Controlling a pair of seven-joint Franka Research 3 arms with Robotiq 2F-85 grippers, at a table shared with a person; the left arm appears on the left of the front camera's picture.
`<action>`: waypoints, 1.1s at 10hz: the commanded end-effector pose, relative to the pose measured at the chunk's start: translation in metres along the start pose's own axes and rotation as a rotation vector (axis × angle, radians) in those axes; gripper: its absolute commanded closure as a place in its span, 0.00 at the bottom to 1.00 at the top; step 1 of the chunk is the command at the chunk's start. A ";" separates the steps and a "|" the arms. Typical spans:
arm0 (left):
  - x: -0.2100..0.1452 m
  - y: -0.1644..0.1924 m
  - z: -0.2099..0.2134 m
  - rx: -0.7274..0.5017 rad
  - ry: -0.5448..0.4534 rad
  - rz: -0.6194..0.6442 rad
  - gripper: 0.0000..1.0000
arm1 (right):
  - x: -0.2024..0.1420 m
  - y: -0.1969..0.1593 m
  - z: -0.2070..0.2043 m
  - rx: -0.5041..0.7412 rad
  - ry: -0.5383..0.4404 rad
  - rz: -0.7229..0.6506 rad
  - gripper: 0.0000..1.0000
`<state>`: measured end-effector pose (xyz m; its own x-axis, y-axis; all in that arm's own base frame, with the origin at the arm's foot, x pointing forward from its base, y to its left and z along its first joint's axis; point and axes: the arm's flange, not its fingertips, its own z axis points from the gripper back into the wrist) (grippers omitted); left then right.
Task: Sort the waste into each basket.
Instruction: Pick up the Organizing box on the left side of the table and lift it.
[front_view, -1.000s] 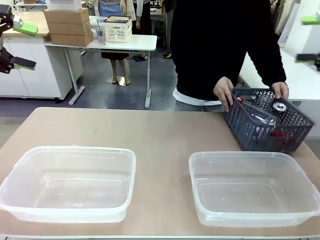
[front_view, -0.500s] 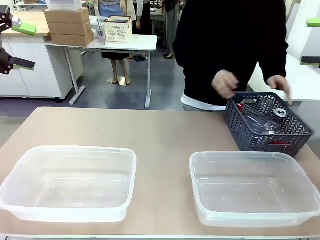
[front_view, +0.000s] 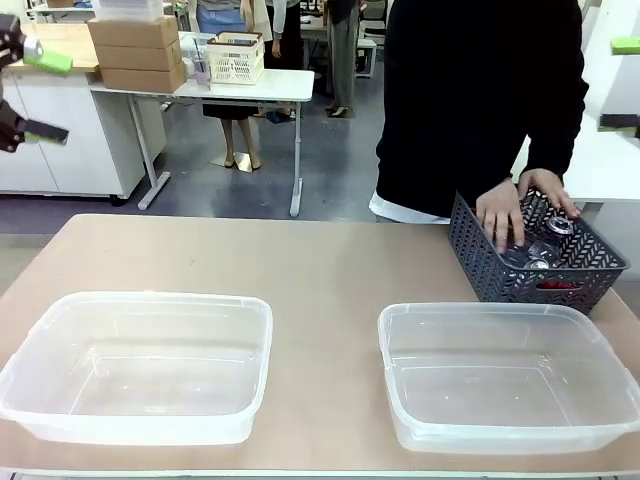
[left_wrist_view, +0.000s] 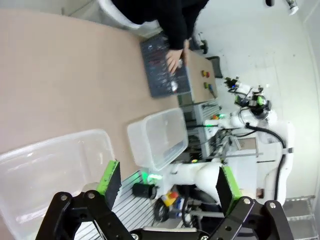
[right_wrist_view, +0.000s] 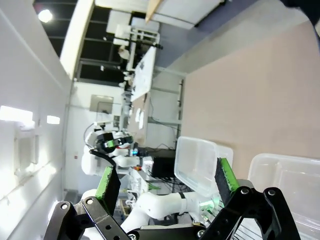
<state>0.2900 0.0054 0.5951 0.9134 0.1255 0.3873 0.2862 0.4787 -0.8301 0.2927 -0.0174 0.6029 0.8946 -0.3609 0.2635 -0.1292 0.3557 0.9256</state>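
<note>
**Waste (front_view: 540, 255) lying in the lattice basket (front_view: 590, 262), jaws wide and bare**

The left gripper (left_wrist_view: 167, 180) and right gripper (right_wrist_view: 165, 182) are hanging high at either side, jaws spread fully, gripping nothing. Nearest on the table (front_view: 320, 260), the left tub (front_view: 140, 305) and right tub (front_view: 505, 315) are sitting side by side, apart. Just beyond the right tub, the lattice basket is holding clear bottles and something red. The person's hand (front_view: 500, 215) is reaching into it, the other hand (front_view: 548, 185) resting at its far rim.
</note>
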 end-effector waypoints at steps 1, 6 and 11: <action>-0.023 -0.011 0.031 0.277 0.222 0.066 0.00 | -0.037 0.056 -0.112 -0.158 0.142 0.029 0.00; -0.136 0.039 0.000 0.410 0.574 0.244 0.00 | -0.183 0.016 -0.300 -0.524 0.503 0.162 0.00; -0.126 0.028 0.017 0.486 0.497 0.269 0.00 | -0.221 0.031 -0.317 -0.554 0.555 0.113 0.00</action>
<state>0.1724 0.0259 0.5299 0.9897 -0.0381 -0.1381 -0.0408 0.8492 -0.5265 0.2320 0.3171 0.5009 0.9863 0.1392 0.0884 -0.1633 0.7491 0.6420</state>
